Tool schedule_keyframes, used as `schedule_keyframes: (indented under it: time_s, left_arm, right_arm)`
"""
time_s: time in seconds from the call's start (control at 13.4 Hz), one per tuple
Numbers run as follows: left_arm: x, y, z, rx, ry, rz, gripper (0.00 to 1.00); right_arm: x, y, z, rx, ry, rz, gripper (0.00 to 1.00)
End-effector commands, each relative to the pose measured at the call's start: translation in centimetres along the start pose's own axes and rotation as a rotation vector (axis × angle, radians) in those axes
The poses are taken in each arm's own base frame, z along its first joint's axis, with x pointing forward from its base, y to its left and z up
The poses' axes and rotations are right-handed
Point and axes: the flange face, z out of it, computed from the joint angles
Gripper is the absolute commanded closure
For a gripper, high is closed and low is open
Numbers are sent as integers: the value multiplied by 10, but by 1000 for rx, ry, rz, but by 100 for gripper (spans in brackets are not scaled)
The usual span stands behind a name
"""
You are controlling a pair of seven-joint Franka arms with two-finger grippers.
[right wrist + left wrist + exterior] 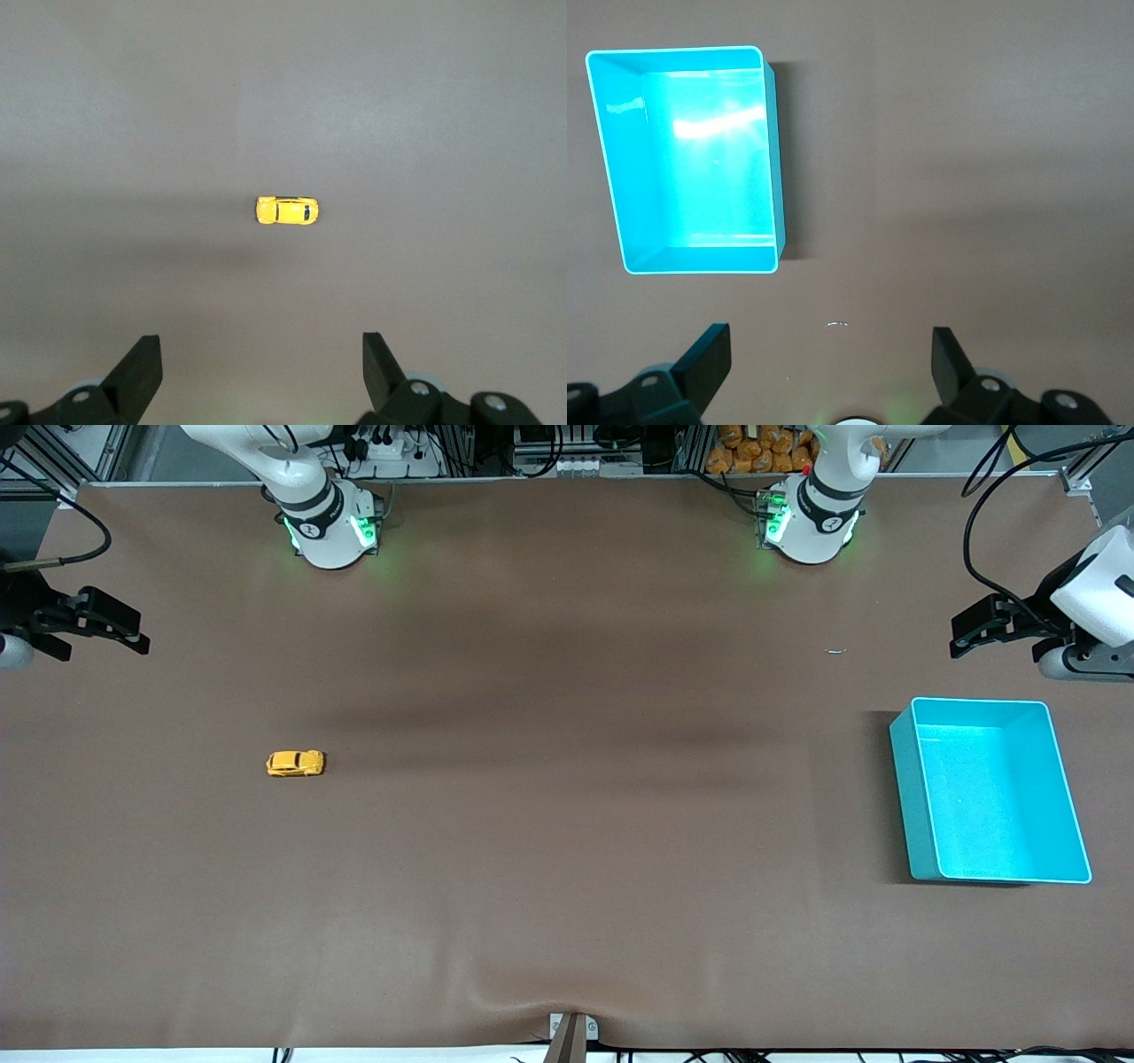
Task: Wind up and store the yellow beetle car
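The yellow beetle car (295, 763) stands on its wheels on the brown table, toward the right arm's end. In the right wrist view the car (287, 211) sits well apart from my right gripper (262, 354), which is open and empty. In the front view that right gripper (133, 631) hangs high at the table's end. The teal bin (905, 797) stands empty toward the left arm's end. My left gripper (961, 633) hangs open and empty above the table beside the bin (778, 159), and the left wrist view shows the left gripper (831, 354) holding nothing.
A tiny silvery scrap (835, 651) lies on the cloth between the left arm's base and the bin. The brown cloth has a raised wrinkle (532, 1010) by a bracket (571, 1035) at the table's nearest edge. Both arm bases (332, 527) stand along the table's farthest edge.
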Motion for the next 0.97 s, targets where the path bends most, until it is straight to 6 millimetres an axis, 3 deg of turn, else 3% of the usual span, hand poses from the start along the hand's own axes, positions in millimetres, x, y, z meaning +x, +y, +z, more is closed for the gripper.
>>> schedule_keyframes:
  time_s: [0.0,0.9]
  left_arm:
    - [-6,1,-4,-20,14,-9,0]
    - [-5,1,-2,-20,14,0,0]
  right_arm:
    - [-8,1,-5,-6,0,-8,0]
    - [-6,0,-3,0,-4,-9,0]
